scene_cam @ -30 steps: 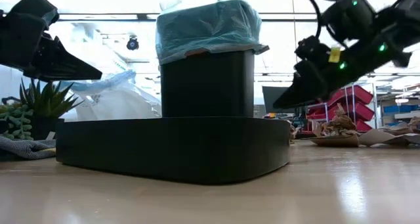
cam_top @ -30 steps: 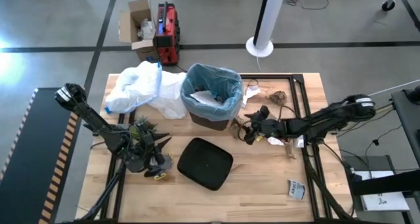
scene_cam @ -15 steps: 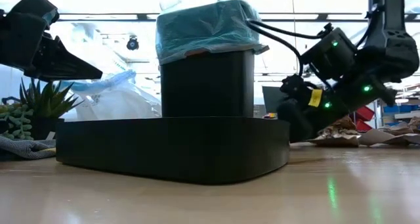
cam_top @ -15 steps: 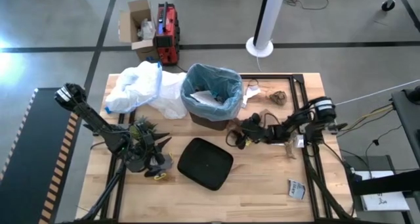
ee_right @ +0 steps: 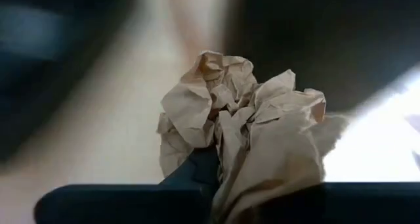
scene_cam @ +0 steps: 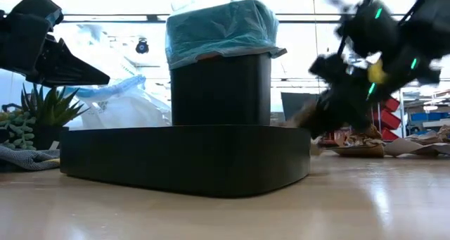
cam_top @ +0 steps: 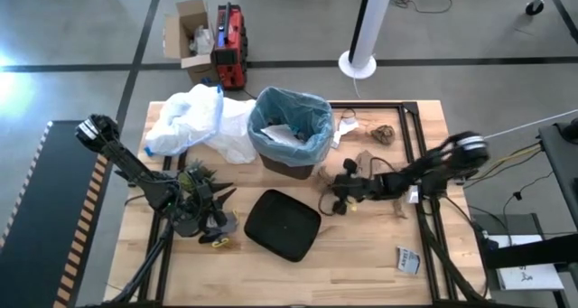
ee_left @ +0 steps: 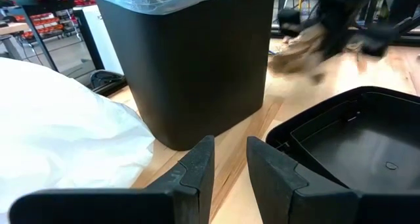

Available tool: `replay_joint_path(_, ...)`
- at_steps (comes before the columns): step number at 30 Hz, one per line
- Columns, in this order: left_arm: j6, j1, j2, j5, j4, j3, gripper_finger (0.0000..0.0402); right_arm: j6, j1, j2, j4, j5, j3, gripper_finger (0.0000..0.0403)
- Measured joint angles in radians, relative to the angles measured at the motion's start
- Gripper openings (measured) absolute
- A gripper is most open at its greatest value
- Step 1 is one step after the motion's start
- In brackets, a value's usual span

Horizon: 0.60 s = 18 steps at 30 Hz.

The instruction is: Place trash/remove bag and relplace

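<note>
The black bin [cam_top: 291, 135], lined with the light-blue bag [cam_top: 312, 109], stands at the table's far middle. My right gripper [cam_top: 334, 195] hangs just right of it, shut on a crumpled brown paper piece of trash [ee_right: 243, 132], which shows blurred in the low view [scene_cam: 304, 117]. More brown paper [cam_top: 384, 134] and a printed packet [cam_top: 408, 259] lie on the table's right half. My left gripper [ee_left: 230, 165] waits near the table's left front, pointing at the bin, with a narrow empty gap between its fingers. My right gripper pinches the brown paper wad between its two fingers at the wad's lower middle [ee_right: 220, 148]. One dark finger [ee_right: 197, 175] shows under the paper; the other is partly hidden by it. The fingers slant downward from the table's right. The wad bulges out past the fingertips and looks off the table.
The bin's black lid [cam_top: 282, 224] lies upside down in front of the bin. A white plastic bag [cam_top: 194, 118] is heaped left of the bin. A small green plant [scene_cam: 42, 113] stands by my left arm. A black frame [cam_top: 411, 127] runs over the table's right side.
My right gripper has dipped toward the table beside the bin, shut on the crumpled brown paper, and come up again with it. The wrist has rolled somewhat on the way.
</note>
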Motion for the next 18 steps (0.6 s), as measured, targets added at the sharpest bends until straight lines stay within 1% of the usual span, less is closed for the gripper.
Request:
replay_joint_path(2,0.0,0.0,0.0,0.0,-0.001,0.0,0.0075,0.021,0.032,-0.119,-0.126,-0.085,0.031,0.0005)
replay_joint_path(4,0.0,0.0,0.0,0.0,-0.004,0.0,0.0075,0.039,0.063,-0.237,-0.229,-0.143,0.079,0.0005)
replay_joint_path(5,0.0,0.0,0.0,0.0,-0.004,0.0,0.0075,0.033,0.076,-0.29,-0.252,-0.163,0.112,0.0005)
replay_joint_path(7,0.0,0.0,0.0,0.0,-0.005,0.0,0.0075,-0.033,0.098,-0.379,-0.255,-0.175,0.179,0.0003)
replay_joint_path(9,0.0,0.001,0.0,0.0,-0.005,0.0,0.0075,-0.126,0.097,-0.431,-0.256,-0.172,0.252,0.0002)
replay_joint_path(10,0.003,0.001,0.0,0.0,-0.005,0.0,0.0075,-0.171,0.087,-0.443,-0.255,-0.153,0.292,0.0002)
replay_joint_path(12,0.006,0.003,0.0,0.0,-0.005,0.0,0.0075,-0.235,0.05,-0.448,-0.274,-0.075,0.375,0.0001)
replay_joint_path(14,0.007,0.003,0.001,0.0,-0.005,0.0,0.0075,-0.293,-0.005,-0.42,-0.312,-0.016,0.463,0.0001)
replay_joint_path(16,0.007,0.004,0.001,0.0,-0.005,0.0,0.0075,-0.321,-0.073,-0.376,-0.378,-0.005,0.55,0.0001)
replay_joint_path(18,0.006,0.005,0.002,0.0,-0.005,0.0,0.0075,-0.297,-0.147,-0.312,-0.415,0.006,0.643,0.0001)
